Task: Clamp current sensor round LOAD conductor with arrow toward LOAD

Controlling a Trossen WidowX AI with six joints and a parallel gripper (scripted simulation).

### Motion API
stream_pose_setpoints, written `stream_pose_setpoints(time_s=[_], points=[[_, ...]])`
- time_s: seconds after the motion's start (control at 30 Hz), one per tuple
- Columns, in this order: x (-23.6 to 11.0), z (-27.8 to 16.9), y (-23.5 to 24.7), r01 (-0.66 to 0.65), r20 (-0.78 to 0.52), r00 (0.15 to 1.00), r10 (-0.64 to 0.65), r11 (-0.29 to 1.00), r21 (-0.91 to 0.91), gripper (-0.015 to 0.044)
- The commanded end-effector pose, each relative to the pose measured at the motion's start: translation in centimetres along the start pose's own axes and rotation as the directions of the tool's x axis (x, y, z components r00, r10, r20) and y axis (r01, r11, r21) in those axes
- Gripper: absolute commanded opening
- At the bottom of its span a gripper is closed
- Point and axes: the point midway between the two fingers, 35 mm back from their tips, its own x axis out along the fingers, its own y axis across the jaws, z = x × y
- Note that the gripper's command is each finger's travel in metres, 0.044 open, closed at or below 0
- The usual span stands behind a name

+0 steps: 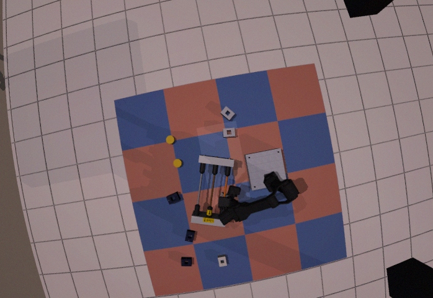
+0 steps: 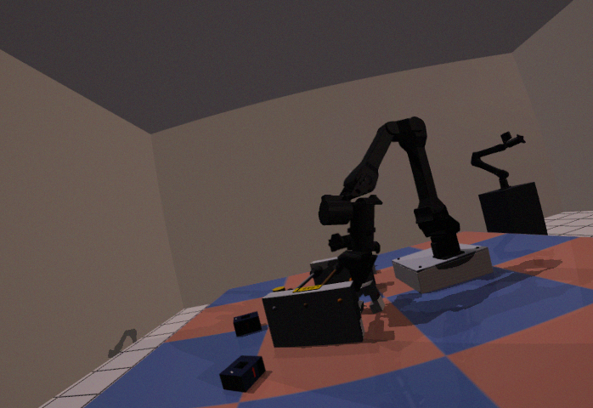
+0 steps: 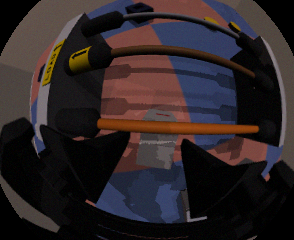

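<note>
- Lying at far left in the top view: yellow discs [image 1: 177, 162] [image 2: 279, 289] [image 3: 211, 21] and dark blocks with holes [image 1: 173, 197] [image 2: 242, 373] [image 3: 139, 8], apart from the wires, probably not needed for this job.
- Strung between the labelled end block [image 1: 196, 219] [image 2: 313, 314] [image 3: 82, 95] and the other end block [image 1: 216, 161] [image 2: 324, 264] [image 3: 259, 110]: a grey wire [image 1: 200, 189] [image 2: 305, 280] [image 3: 182, 18], held raised, leaving room for a clamp around it.
- Next rightward, identified by a yellow sleeve [image 1: 209, 212] [image 3: 80, 60] and the LOAD label [image 1: 208, 220] [image 2: 307, 288] [image 3: 53, 62]: the brown wire [image 1: 213, 186] [image 2: 329, 276] [image 3: 162, 49], the one to be clamped.
- Farther right: the orange wire [image 1: 226, 182] [image 2: 350, 279] [image 3: 177, 125], crossing above part of the sensor in the wrist view and easily snagged during a lift.
- Partly hidden below the gripper: the pale sensor [image 1: 222, 194] [image 2: 377, 303] [image 3: 157, 150], not on the brown wire. Bearing a small red mark; arrow direction not legible.
- Pointed downward over the sensor: the gripper [image 1: 229, 198] [image 2: 362, 283] [image 3: 157, 138], fingers partly spread, pinching nothing, apparently set astride for a grasp. Needed next, by judgement: centring, gentle closing without premature latching, then clearance past the orange wire.
- Rightmost: the pale base [image 1: 259, 161] [image 2: 405, 264], supporting the arm beside the wires.
</note>
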Motion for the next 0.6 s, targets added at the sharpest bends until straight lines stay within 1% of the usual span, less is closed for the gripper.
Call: stream_pose_setpoints(time_s=[0.0, 0.43, 0.57], points=[[-0.05, 0.03, 0.02, -0.001, 0.001, 1.000, 0.001, 1.000, 0.000, 0.0196], [-0.05, 0.03, 0.02, -0.001, 0.001, 1.000, 0.001, 1.000, 0.000, 0.0109], [-0.22, -0.49, 0.01, 0.000, -0.002, 1.000, 0.000, 1.000, -0.001, 0.0004]])
